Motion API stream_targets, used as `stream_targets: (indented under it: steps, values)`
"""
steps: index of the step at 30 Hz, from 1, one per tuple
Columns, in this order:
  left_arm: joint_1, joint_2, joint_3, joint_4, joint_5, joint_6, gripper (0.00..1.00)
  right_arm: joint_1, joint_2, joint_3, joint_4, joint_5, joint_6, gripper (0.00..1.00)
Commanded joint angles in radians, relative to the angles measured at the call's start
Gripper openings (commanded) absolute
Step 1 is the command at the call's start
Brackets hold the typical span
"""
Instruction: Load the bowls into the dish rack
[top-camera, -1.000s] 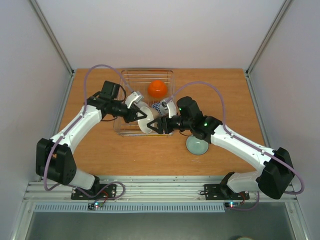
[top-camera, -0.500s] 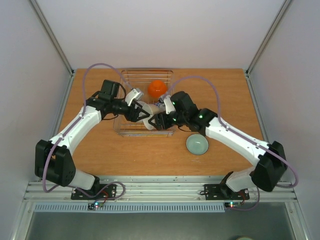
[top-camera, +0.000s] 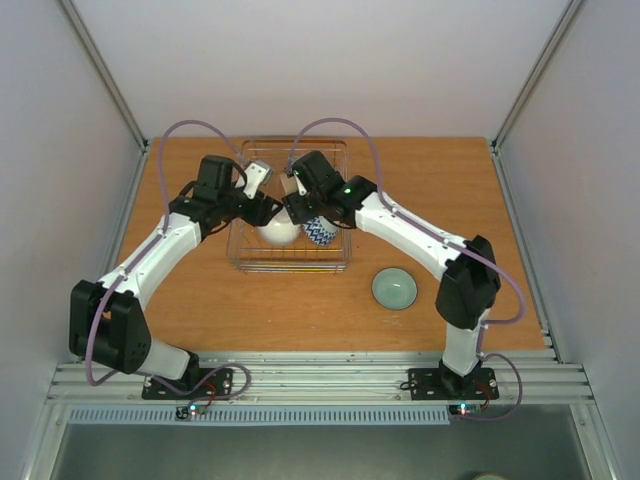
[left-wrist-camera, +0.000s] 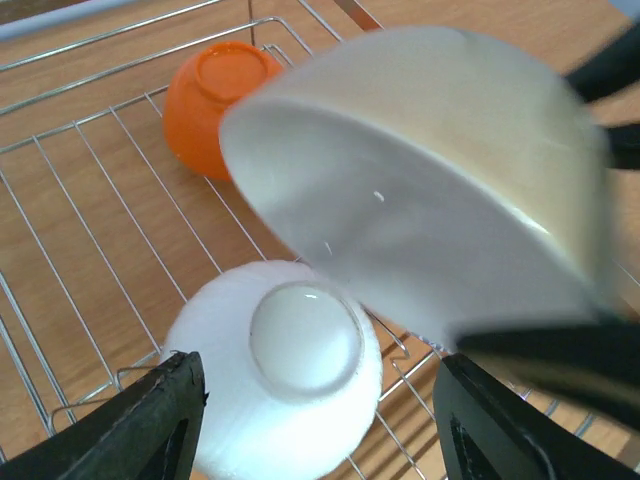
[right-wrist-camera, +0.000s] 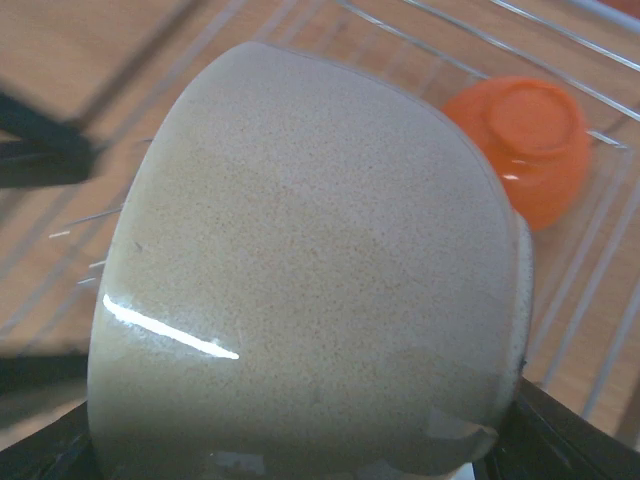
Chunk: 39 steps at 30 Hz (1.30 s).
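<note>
Enclosing wooden table (top-camera: 200, 300): white walls (top-camera: 320, 60) | left gripper (left-wrist-camera: 318, 380) released | right gripper (right-wrist-camera: 300, 440) holds beige bowl (right-wrist-camera: 310, 270)

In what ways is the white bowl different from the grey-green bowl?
The white bowl lies in the rack; the grey-green bowl stands on the table, outside the rack. The white bowl is upside down, foot up; the grey-green bowl is upright, mouth up. Both are small, round and plain.
</note>
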Motion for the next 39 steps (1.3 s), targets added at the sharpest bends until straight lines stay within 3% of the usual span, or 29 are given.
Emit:
stream_targets:
  steps: [1,8,28,39]
  values:
    - [-0.011,-0.034,-0.012,0.011,-0.035,-0.025,0.63,-0.020,0.096,0.056,0.098,0.307,-0.067,0.01]
    - [-0.010,-0.028,-0.016,0.022,-0.088,-0.029,0.63,-0.019,0.222,0.109,0.207,0.382,-0.135,0.01]
    - [-0.010,-0.044,-0.040,0.071,-0.217,-0.030,0.64,-0.009,0.437,0.318,0.388,0.402,-0.311,0.01]
    - [-0.009,-0.058,-0.043,0.081,-0.261,-0.036,0.64,-0.006,0.734,0.793,0.198,0.453,-0.400,0.01]
